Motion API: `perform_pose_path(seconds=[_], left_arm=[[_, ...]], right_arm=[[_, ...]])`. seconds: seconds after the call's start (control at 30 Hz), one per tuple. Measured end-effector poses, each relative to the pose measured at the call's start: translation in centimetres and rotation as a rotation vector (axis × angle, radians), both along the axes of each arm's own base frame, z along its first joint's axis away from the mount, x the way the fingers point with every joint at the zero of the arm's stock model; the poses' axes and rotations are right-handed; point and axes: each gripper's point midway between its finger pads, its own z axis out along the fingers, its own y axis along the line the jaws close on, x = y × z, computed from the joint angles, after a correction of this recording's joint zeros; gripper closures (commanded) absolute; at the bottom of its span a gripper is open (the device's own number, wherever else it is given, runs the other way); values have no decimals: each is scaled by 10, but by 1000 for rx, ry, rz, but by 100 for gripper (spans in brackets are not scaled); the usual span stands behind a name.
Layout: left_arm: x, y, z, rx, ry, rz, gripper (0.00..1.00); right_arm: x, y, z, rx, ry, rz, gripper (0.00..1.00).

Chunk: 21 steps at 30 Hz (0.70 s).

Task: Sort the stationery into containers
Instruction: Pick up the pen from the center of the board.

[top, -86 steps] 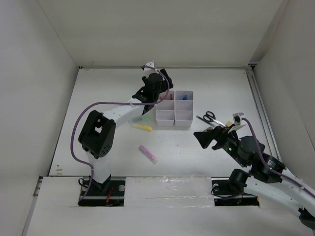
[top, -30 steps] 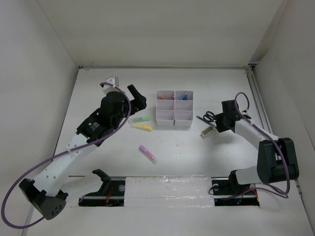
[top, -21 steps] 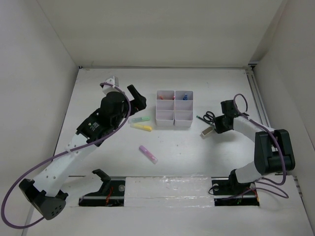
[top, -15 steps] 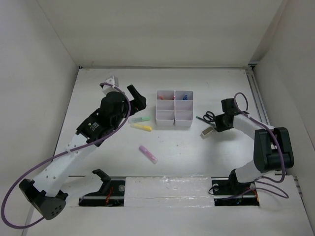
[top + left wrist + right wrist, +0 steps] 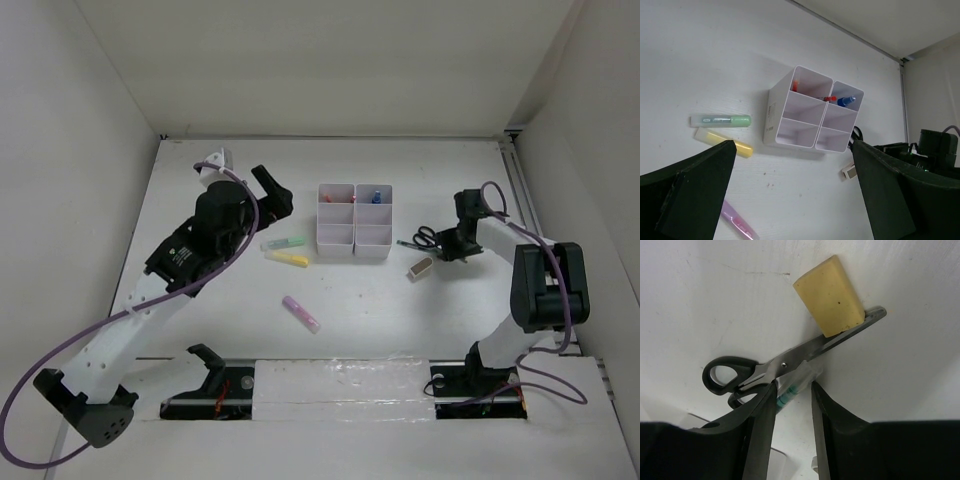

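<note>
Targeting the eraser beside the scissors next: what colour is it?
The eraser is yellowish beige, clearest in the right wrist view.

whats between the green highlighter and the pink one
The yellow highlighter, beside the green highlighter and short of the pink highlighter, seen in the top external view.

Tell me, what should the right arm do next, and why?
Probably close the right end effector on the clear pen: its fingers straddle it beside the scissors, so gripping and lifting it toward the white organiser tray seems the natural step.
</note>
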Motion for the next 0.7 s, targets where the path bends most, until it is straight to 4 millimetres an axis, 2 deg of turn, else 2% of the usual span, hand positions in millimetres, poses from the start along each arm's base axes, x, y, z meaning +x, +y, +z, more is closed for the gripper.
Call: perform_pose_path(seconds=[0.1,0.37,0.43,0.47,0.53,0.7], left_arm=[[0,0,6,-10,-12,0,0],[0,0,5,-7,-8,0,0],[0,0,5,-7,-8,1,0],[0,0,6,-7,-9,3,0],[0,1,6,-8,-11,3,0],[-1,2,8,-7,-18,2,0]], right_arm=[[-1,1,-1,4,21,2,64],[-6,3,-3,-3,111,1,74],[-6,2,-3,-6,131,-4,81],[-7,3,-3,-8,139,-5,81],[-8,3,-3,-16,145,-9,96],[-9,4,-3,-17,150,-23,99]])
